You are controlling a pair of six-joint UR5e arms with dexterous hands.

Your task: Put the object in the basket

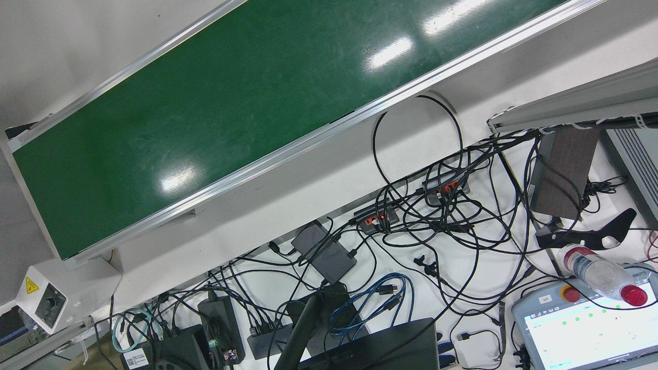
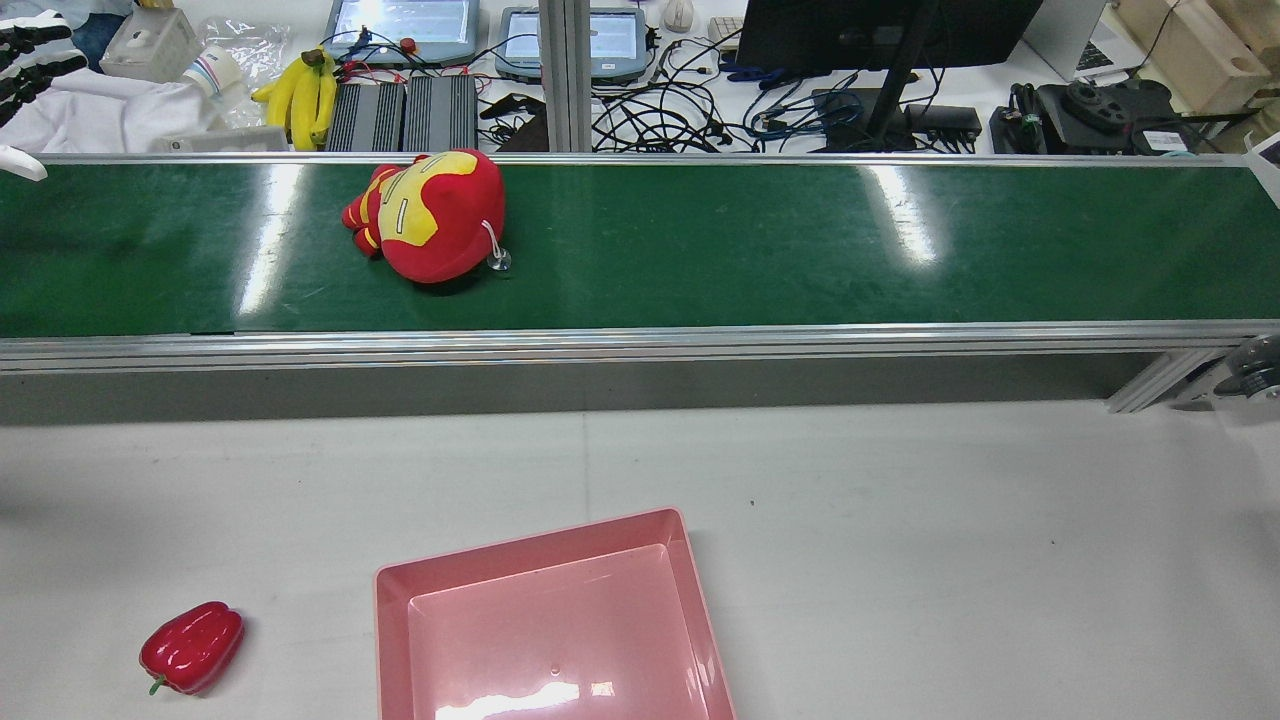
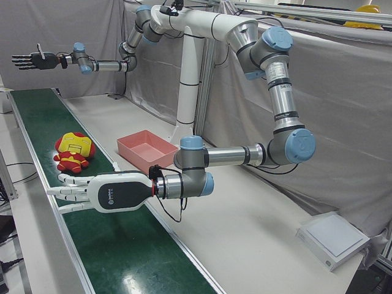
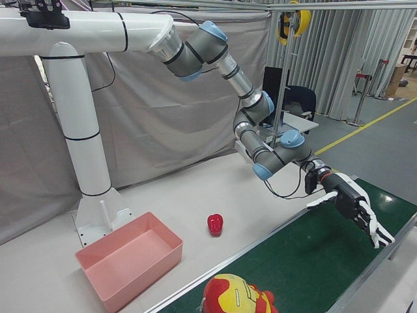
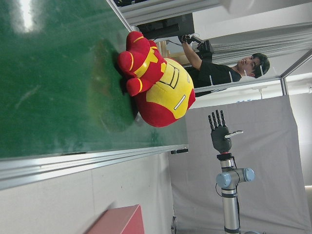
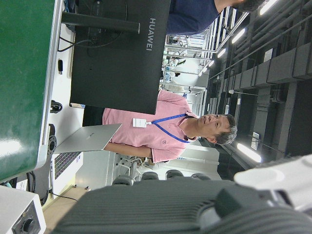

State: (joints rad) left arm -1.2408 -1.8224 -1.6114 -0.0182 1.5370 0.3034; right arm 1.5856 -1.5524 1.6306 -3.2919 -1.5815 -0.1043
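- Reaching out over the green conveyor belt [image 2: 800, 250], the left hand [image 4: 355, 208] hangs flat in the air with its fingers [image 4: 376, 233] spread wide and nothing in them.
- Farther along the same belt, the right hand [image 3: 92, 193] hovers high over the green surface, fingers [image 3: 64, 190] stretched out straight and apart, also holding nothing.
- A red and yellow plush toy [image 2: 430, 215] lies on the belt between the two sets of fingers, nearer the left ones and well apart from the right fingertips, touched by neither.
- A red bell pepper [image 2: 192, 648] sits on the white table [image 2: 900, 500], well away from both sets of fingers.
- A pink basket [image 2: 400, 580] stands beside the pepper on the table, with nothing inside it.
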